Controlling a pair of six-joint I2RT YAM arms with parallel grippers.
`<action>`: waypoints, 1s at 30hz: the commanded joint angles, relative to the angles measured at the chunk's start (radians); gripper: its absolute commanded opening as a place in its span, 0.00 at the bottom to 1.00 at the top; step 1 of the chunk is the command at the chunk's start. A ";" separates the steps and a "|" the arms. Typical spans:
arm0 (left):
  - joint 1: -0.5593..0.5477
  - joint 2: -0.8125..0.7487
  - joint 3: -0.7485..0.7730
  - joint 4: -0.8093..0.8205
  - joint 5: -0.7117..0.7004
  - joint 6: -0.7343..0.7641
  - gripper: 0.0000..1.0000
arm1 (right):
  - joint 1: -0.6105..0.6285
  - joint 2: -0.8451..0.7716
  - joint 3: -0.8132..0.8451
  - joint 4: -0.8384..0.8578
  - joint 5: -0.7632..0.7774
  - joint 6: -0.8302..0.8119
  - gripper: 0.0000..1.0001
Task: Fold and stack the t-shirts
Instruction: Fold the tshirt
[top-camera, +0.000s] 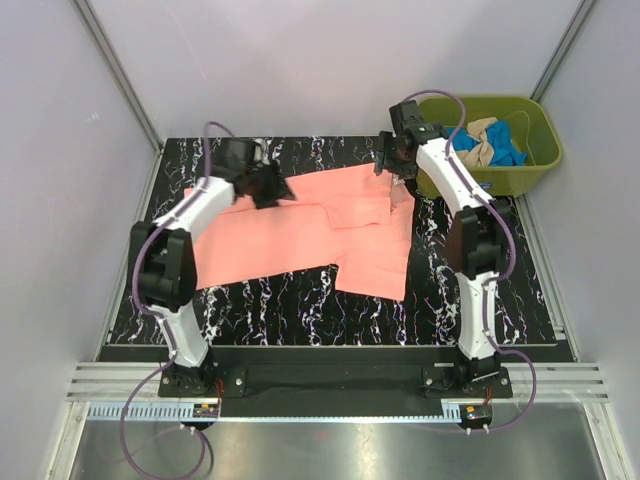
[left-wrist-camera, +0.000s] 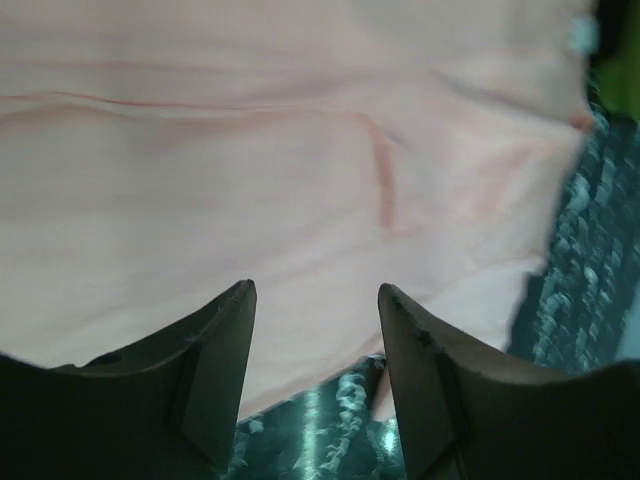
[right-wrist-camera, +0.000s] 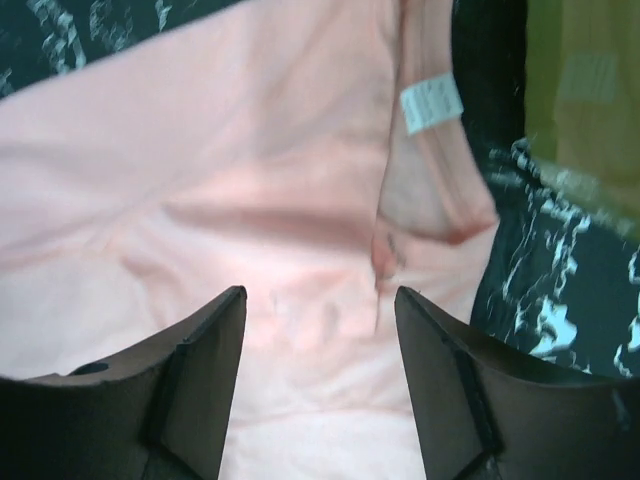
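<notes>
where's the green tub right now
In the top view, the olive-green tub sits at the far right corner of the table, right of the right gripper, holding a blue t-shirt and a beige t-shirt.

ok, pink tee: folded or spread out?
Spread out: the pink tee lies wide and mostly flat across the table in the top view, not a compact fold.

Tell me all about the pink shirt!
The pink shirt is soft, plain cloth, spread mostly flat on the black marbled table, with wrinkles and one part folded over. A small white tag shows near a seam. The open left pincer and open right pincer hover over its far edge.
</notes>
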 joint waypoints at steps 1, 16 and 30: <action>-0.122 0.046 -0.082 0.289 0.127 -0.159 0.58 | 0.012 -0.130 -0.169 0.032 -0.137 0.005 0.68; -0.294 0.274 0.035 0.332 0.025 -0.255 0.52 | -0.024 -0.172 -0.463 0.213 -0.303 0.015 0.37; -0.296 0.366 0.137 0.265 0.043 -0.273 0.43 | -0.049 -0.109 -0.452 0.210 -0.279 0.043 0.38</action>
